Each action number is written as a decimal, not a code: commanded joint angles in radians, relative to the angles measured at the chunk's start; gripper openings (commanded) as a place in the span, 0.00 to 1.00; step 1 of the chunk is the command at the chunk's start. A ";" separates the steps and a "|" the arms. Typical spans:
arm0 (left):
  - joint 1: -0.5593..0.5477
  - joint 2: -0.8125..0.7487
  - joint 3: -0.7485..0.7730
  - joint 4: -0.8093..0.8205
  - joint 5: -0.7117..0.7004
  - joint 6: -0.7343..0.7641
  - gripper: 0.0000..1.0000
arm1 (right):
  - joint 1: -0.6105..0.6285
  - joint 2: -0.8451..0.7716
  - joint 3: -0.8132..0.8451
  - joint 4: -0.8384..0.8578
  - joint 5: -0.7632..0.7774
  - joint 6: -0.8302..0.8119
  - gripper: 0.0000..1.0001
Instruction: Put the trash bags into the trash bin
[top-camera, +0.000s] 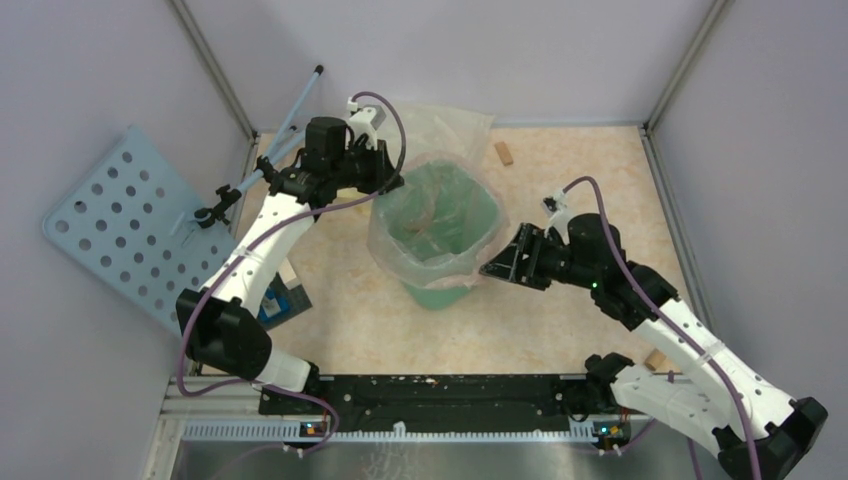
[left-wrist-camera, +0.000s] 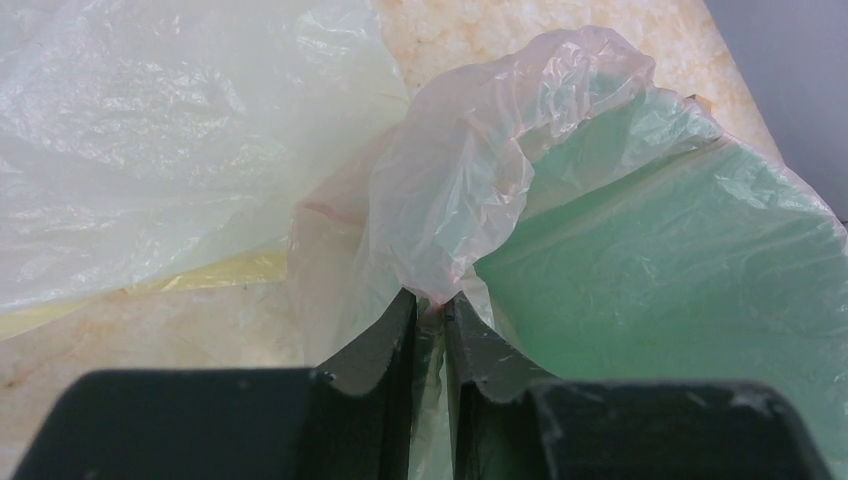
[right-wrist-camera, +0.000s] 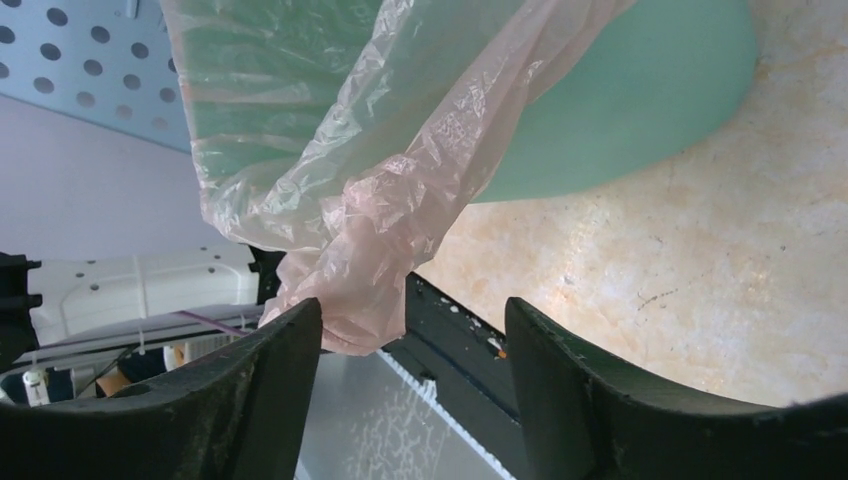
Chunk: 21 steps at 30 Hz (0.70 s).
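The table (top-camera: 350, 325) is a beige speckled surface with pale walls on three sides. A pale-blue board with holes (top-camera: 120, 225) leans at the left wall.

A large pale-yellow bag (top-camera: 452, 125) lies crumpled on the table just beyond the bin, at the far side.

The green bin (top-camera: 436, 297) stands upright near the middle of the table, between the two arms.

The thin pink bag (top-camera: 395, 248) sits in the bin, lining the inside. Its mouth is turned out over the rim and hangs loosely down the outer wall on the near and right sides.

The left gripper (left-wrist-camera: 432, 305) is at the far-left corner of the bin's rim. Its fingers are nearly together, with a fold of the pink bag pinched between the tips.

The right gripper (right-wrist-camera: 412, 312) is at the near-right side of the bin, pointing toward it. Its fingers stand wide apart and hold nothing. The hanging edge of the pink bag droops against the inner face of one finger.

One small wooden block (top-camera: 503, 153) lies at the far side, right of the yellow bag. Another (top-camera: 655, 358) lies near the right arm's base.
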<state>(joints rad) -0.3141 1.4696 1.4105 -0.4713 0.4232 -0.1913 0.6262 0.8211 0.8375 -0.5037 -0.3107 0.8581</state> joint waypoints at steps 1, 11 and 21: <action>-0.003 -0.040 -0.002 0.036 -0.035 0.010 0.20 | 0.003 -0.018 0.061 0.030 0.009 0.004 0.69; -0.015 -0.041 -0.004 0.039 -0.044 0.004 0.19 | 0.014 0.003 0.065 0.092 -0.026 0.040 0.70; -0.022 -0.038 -0.010 0.043 -0.046 0.004 0.17 | 0.018 -0.018 -0.122 0.080 0.111 -0.006 0.44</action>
<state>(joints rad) -0.3302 1.4639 1.4097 -0.4706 0.3882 -0.1883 0.6350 0.8307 0.7891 -0.4347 -0.2760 0.8749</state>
